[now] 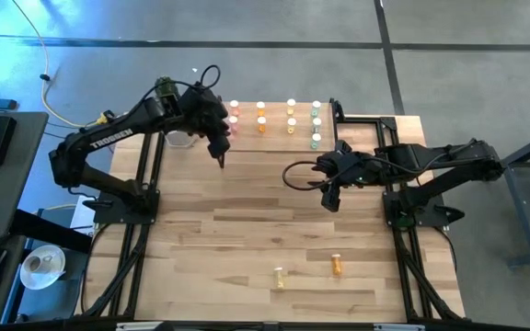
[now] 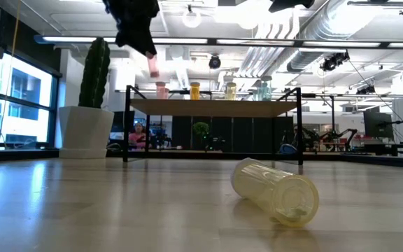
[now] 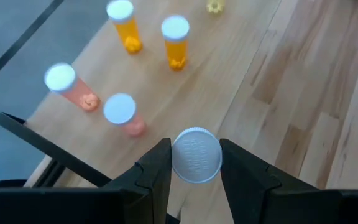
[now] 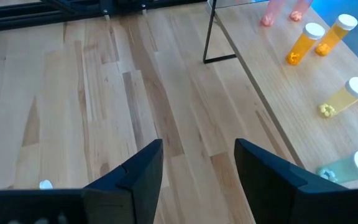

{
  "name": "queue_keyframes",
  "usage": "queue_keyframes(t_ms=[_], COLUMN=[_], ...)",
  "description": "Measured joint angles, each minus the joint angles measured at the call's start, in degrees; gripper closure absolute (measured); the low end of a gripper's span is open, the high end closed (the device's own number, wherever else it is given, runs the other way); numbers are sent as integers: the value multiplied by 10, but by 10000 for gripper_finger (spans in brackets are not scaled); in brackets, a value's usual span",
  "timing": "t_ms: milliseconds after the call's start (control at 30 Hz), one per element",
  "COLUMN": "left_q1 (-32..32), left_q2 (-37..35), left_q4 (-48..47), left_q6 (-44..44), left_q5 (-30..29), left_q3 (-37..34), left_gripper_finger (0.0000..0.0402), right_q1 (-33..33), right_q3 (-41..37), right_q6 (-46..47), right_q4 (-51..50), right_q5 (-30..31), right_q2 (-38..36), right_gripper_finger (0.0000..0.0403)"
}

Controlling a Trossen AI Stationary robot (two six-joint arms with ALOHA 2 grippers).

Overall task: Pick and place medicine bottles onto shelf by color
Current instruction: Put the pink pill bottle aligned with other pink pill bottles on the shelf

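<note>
Yellow and orange are the colours left over at the near edge of the light-wood tabletop (image 1: 247, 230): a pale yellow pill bottle (image 1: 279, 276) is seen lying on its side, with a small orange pill bottle (image 1: 338, 265) just to its right. Both are well apart from either arm, so two pick-ups are judged to be outstanding.

Farther in, on the right, the right gripper (image 1: 328, 198) is held above bare wood, its dark fingers partly open and nothing between them.

On the left, the left gripper (image 3: 196, 165) is raised near the left end of the low light-wood shelf on thin black legs (image 2: 215, 107). A small pink bottle with a white ribbed cap (image 3: 196, 155) is clamped between its narrowed fingers; in the low view its pink body (image 2: 153, 65) is seen hanging above the shelf's height. This bottle is judged to be in transit, not yet set down.

At the far side, the shelf is already largely filled. Upright bottles are arranged in columns by colour: pink-red (image 1: 234, 112) at the left, then orange (image 1: 261, 115), yellow (image 1: 291, 112) and pale green (image 1: 316, 119) at the right. Sorting is therefore judged mostly done, with the held pink bottle and the two near bottles remaining.
</note>
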Motion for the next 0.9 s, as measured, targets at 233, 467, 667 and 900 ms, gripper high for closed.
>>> queue_keyframes(t_ms=[233,467,667,900], left_q1=[2,2,2,2], left_q2=[18,68,87,96], left_q4=[-16,-21,-21,-19], left_q6=[-6,-4,1,1], left_q5=[2,3,1,-2], left_q3=[21,21,21,21], left_gripper_finger=[289,289,289,289], right_q1=[0,0,0,0], right_q3=[0,0,0,0], right_q6=[5,6,5,4], right_q4=[0,0,0,0], right_q5=[0,0,0,0], right_q2=[0,0,0,0], right_gripper_finger=[213,213,213,213])
